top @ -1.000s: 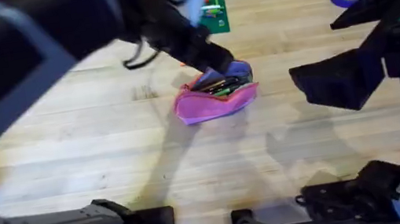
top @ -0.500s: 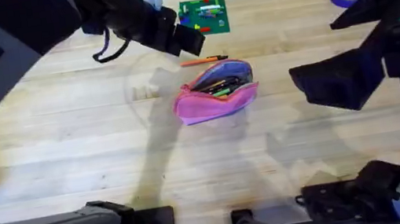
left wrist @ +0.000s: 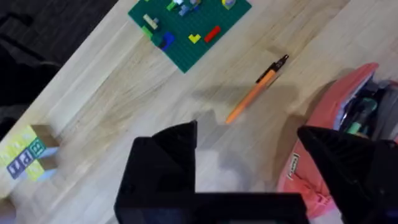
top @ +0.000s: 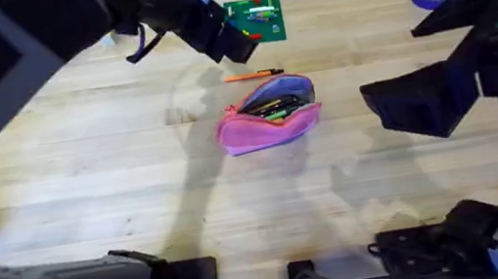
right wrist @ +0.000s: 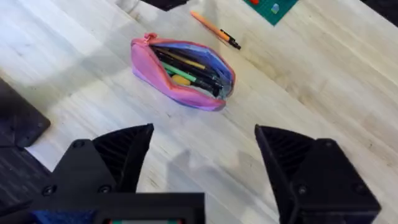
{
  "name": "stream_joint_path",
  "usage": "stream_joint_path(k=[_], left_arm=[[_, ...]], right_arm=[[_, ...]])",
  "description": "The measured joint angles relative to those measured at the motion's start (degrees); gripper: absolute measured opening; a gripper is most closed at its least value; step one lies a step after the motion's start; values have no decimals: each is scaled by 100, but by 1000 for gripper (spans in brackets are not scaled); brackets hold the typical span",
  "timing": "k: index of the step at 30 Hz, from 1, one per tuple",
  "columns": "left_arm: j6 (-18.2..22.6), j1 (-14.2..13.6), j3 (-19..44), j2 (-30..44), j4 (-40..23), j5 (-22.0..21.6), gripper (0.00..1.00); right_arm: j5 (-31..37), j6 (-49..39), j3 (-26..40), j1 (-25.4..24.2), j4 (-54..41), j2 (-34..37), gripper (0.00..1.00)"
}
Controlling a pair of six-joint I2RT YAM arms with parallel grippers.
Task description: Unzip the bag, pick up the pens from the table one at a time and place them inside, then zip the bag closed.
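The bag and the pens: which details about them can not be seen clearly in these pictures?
- Pens inside the bag: they overlap in the right wrist view, so their number is unclear.
- Bag in the left wrist view: cut off by the edge and partly hidden by a finger.
- Orange pen: too small overhead to read any marking.

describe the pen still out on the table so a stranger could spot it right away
Find the open pink bag mid-table. Between it and the green board lies one pen flat on the wood. It is orange with a black end, and alone outside the bag.
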Motion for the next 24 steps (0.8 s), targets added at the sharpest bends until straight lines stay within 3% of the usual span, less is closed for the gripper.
stream_joint_path(k=[9,24], left_arm=[[795,0,0,579,406,273,993],[979,0,0,1393,425,334,994]], right_arm=[[0,0,0,0,0,0,997],[0,0,0,0,0,0,998]])
